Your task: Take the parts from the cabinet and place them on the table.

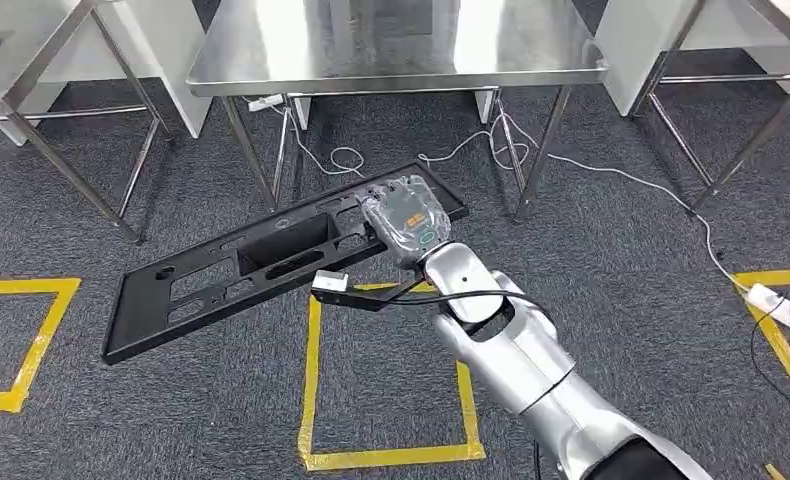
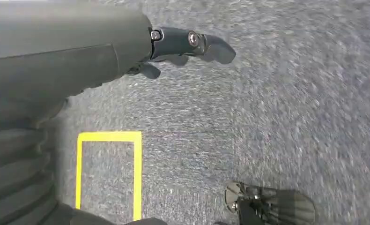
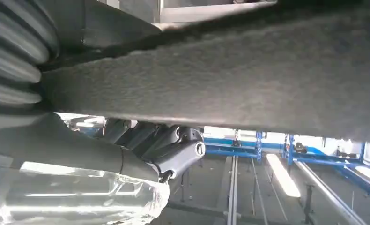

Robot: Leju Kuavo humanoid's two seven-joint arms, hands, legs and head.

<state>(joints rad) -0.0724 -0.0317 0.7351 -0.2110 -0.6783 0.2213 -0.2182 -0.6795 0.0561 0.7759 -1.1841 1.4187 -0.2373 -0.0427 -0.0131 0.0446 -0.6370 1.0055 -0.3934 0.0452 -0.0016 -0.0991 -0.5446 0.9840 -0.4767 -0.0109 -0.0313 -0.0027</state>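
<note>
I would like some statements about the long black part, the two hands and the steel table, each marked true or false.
1. The right hand holds the black part near one of its ends. True.
2. The black part already lies on the steel table. False: it is carried in front of the table, above the carpet.
3. The left hand holds a second part. False: it holds nothing and hangs over the carpet.
4. Squares of yellow tape mark the floor. True.
5. The black part is a solid panel without openings. False: it has several cut-outs along its length.
</note>
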